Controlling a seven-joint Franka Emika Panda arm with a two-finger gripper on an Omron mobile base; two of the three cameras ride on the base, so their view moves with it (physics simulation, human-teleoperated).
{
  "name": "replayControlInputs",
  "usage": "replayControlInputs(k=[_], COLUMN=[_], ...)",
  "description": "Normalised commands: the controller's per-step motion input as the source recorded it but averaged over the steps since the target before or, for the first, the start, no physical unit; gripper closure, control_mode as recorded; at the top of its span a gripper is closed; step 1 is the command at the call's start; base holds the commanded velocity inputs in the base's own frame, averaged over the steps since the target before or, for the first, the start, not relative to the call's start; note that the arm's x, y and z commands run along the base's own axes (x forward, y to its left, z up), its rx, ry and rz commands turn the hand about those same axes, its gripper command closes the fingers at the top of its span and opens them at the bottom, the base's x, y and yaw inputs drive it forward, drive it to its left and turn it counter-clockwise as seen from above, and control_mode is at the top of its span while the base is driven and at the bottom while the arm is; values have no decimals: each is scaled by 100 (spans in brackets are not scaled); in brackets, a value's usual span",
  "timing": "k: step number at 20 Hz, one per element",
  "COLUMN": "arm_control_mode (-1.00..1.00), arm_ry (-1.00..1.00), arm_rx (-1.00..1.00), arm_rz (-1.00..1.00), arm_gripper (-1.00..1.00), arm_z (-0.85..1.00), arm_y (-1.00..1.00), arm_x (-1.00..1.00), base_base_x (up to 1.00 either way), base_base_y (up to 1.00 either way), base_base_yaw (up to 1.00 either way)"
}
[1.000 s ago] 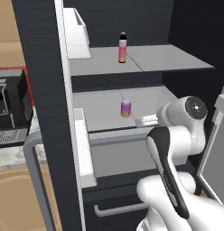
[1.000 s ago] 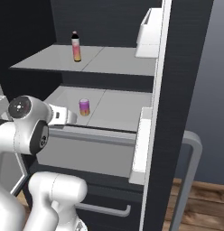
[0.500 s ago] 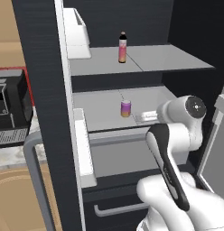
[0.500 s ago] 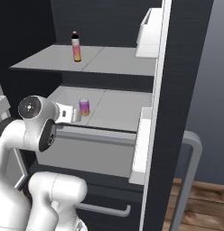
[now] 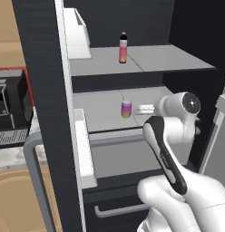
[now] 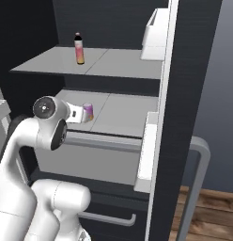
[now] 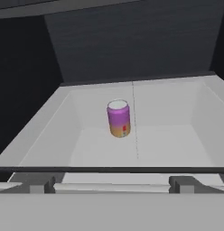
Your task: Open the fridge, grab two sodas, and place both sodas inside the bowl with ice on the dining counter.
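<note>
Dark, matte navy-black walls frame the open fridge (image 5: 41, 68), whose flat grey shelves fill the centre of both base views. On the upper shelf (image 5: 146, 61), near the top centre of the left base view, a slim bottle (image 5: 123, 47) stands upright, with a dark cap and a pink-to-orange body; it sits at upper left in the right base view (image 6: 79, 49). On the lower shelf (image 5: 100, 113), smooth, pale and flat, a short cylindrical can (image 5: 126, 109) stands upright, purple above and shading to yellow-orange at its base, with a pale flat top. In the hand view the can (image 7: 119, 118) is at centre, alone on the shelf, apart from every wall. A white boxy door bin (image 5: 78, 31) hangs at upper left of the left base view, and a long grey bar handle (image 6: 196, 188) curves at lower right of the right base view. At far left a boxy black coffee machine (image 5: 12, 111) sits on a marbled counter (image 5: 14, 154). The hand (image 5: 146, 108), glossy white, points at the can from just right of it, its jaws spread wide and holding nothing; its dark fingertips (image 7: 39, 184) lie at the shelf's front lip.
</note>
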Motion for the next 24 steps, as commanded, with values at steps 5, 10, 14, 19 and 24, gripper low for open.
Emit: replayControlInputs(k=[5,10,14,19,24], arm_control_mode=[-100,-100,-100,-100,-100], arm_ry=[0,0,0,0,0], arm_rx=[1,0,0,-3,-5], arm_rz=[0,0,0,0,0], arm_gripper=[-100,-100,-100,-100,-100], arm_z=[0,0,-2,-15,-20], arm_y=[-1,0,0,0,0], arm_x=[51,54,49,43,34], base_base_x=[0,0,0,0,0], base_base_y=[0,0,0,0,0], base_base_yaw=[0,0,0,0,0])
